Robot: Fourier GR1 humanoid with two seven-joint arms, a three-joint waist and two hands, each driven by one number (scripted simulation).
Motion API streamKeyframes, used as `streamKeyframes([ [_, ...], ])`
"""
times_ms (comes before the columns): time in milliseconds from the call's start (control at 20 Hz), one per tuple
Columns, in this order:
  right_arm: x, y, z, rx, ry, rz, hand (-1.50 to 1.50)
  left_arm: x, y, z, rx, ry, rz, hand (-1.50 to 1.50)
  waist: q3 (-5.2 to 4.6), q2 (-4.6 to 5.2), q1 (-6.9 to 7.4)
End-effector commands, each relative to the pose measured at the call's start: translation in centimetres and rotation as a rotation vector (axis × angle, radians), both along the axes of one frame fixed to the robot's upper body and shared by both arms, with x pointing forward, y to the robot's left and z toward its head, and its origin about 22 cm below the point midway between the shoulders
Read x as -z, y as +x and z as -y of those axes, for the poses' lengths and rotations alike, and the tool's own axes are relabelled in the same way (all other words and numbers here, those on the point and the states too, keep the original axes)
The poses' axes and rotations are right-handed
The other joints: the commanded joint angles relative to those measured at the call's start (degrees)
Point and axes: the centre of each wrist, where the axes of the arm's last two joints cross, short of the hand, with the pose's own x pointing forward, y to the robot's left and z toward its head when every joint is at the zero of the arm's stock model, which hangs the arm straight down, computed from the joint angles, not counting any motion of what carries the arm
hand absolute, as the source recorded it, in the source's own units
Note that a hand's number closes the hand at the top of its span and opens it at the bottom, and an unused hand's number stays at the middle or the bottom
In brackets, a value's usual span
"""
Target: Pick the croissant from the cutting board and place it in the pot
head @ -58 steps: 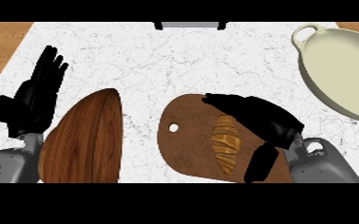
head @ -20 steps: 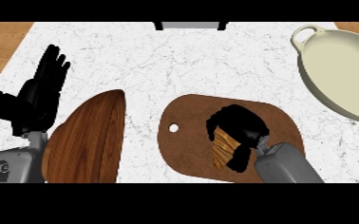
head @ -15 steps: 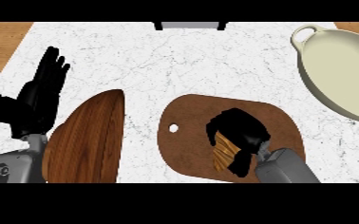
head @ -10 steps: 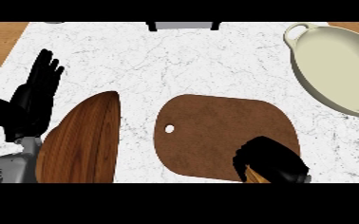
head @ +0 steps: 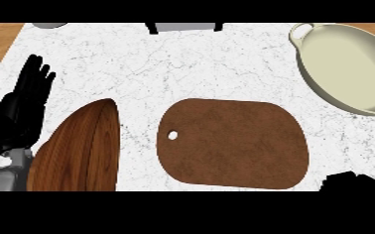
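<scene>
The brown cutting board (head: 234, 146) lies in the middle of the counter, and no croissant shows on it or anywhere else in view. The cream pot (head: 344, 64) stands at the far right, its handle toward the back. Only a black sliver of my right hand (head: 350, 182) shows at the lower right edge, just off the board's near right corner. What it holds is hidden. My left hand (head: 26, 106) rests open at the left edge, fingers pointing up.
A dark wooden plate (head: 77, 153) lies left of the board, close to my left hand. A grey object (head: 50, 25) sits at the back left. A grey and black fixture (head: 183, 27) sits at the back centre. White marble separates board and pot.
My right hand closed on the croissant, lifted it off the board and drew back to the lower right edge. The board is now bare. The left hand stayed put.
</scene>
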Motion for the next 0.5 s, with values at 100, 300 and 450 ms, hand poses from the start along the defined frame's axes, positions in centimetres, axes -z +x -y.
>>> streamKeyframes([
  [100,-4.4,-1.4,4.1,0.195,0.291,0.209,1.50,0.6,-0.8,-0.3,0.012,-0.002,-0.009,0.00,-0.08,0.09,0.59],
  [300,-6.0,-2.6,7.4,0.319,0.397,0.268,1.50,-1.2,0.3,-0.7,0.026,0.011,0.001,0.00,-0.05,0.37,1.52],
  [450,-9.1,-1.9,10.9,0.412,0.430,0.334,1.50,-0.9,0.6,2.2,0.045,0.011,-0.002,0.00,-0.04,0.56,2.56],
])
